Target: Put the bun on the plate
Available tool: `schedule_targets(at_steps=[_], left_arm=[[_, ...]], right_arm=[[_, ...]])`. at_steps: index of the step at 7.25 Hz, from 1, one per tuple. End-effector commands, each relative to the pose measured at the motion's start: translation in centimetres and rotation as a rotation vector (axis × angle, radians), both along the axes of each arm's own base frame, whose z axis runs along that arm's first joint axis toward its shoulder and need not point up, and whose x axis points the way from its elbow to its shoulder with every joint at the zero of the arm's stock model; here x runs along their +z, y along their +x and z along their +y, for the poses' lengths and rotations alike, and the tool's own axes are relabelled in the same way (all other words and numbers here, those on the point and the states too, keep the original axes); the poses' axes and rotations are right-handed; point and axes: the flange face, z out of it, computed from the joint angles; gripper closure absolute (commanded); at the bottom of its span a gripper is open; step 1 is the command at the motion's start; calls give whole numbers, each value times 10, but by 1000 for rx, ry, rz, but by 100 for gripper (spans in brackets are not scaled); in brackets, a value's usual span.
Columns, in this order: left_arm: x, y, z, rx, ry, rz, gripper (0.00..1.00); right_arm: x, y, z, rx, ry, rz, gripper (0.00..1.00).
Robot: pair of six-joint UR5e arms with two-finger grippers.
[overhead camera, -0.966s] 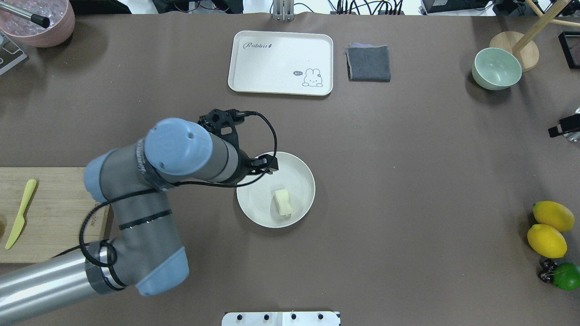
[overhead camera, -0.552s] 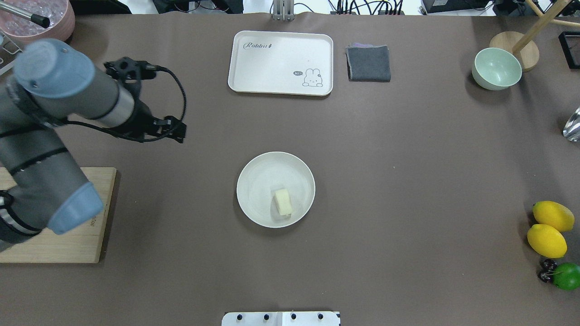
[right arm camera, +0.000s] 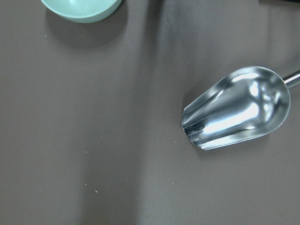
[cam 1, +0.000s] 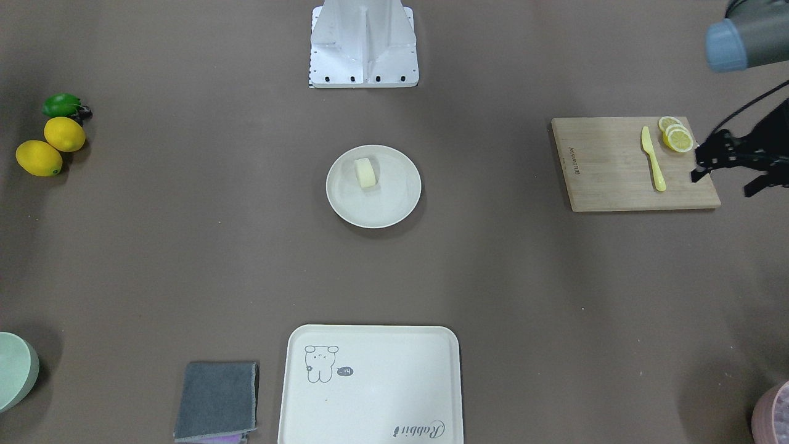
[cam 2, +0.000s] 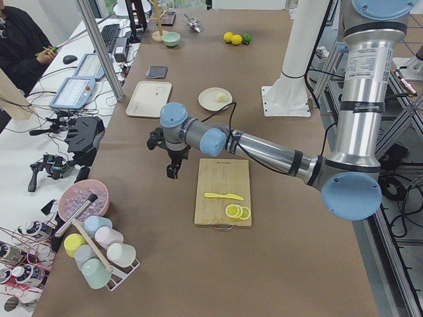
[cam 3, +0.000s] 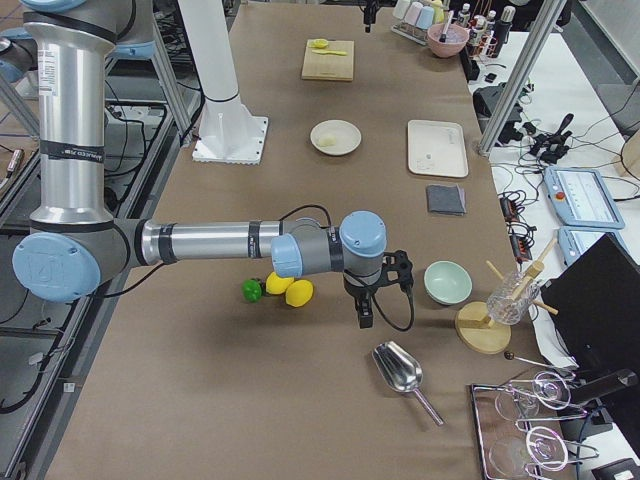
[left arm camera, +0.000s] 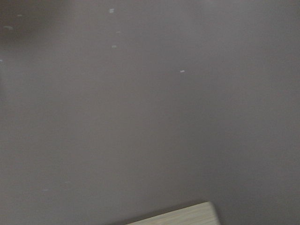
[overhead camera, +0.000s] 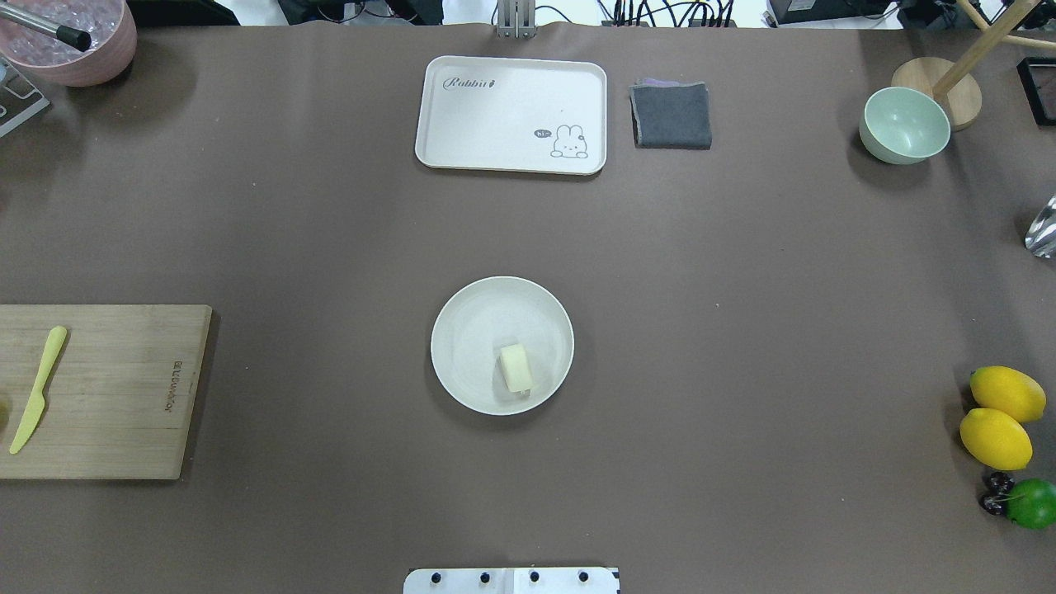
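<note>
— What does the bun look like from where you stand?

— A small, pale cream block with rounded corners, soft-looking, its flatter yellowish face turned up. It lies on the round cream plate in the middle of the table, a little toward the robot's side of the plate's centre, inside the rim.

— And the grippers?

— Both are well apart from it. The left gripper hangs pointing down above the table at the far left end, just beside the wooden cutting board that holds the yellow knife and the lemon slices. Its wrist camera sees bare brown table and one corner of the board. I cannot tell whether its jaws are apart or together; nothing shows between them.

— The other one?

— The right gripper points down near the right end, over the table between the mint-green bowl and the metal scoop. It shows only from the side, so I cannot tell how it stands either.

— Anything changed?

— A second ago the left gripper was right over the plate's far left rim, close to the bun. Then it swung off to the left, and now the arm is gone from the overhead view altogether. The bun and the plate sit exactly where they were.
</note>
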Motion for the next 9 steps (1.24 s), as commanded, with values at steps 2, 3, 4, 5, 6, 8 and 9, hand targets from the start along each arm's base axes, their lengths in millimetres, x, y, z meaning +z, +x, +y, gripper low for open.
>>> schedule_targets(at_steps=[2,3,4,5,6,8,9], left_arm=[[67,-28,45,12,-80,-2,1],[74,-30,47,3,-76,-29,1],[79,-29,48,6,-96,-21,1],[87,-27,47,11,-107,-25,1],[89,-28,46,12,-108,-24,1],[81,-28,47,14,-92,-22,1],[79,-29,48,14,-87,-21,1]], right_arm=[[3,0,-2,-1,-2,-3,0],[2,0,-1,-2,2,-1,0],[3,0,1,-4,4,1,0],[4,0,2,-5,4,1,0],[4,2,4,-4,9,1,0],[3,2,2,-7,17,3,0],[1,2,2,-6,20,4,0]])
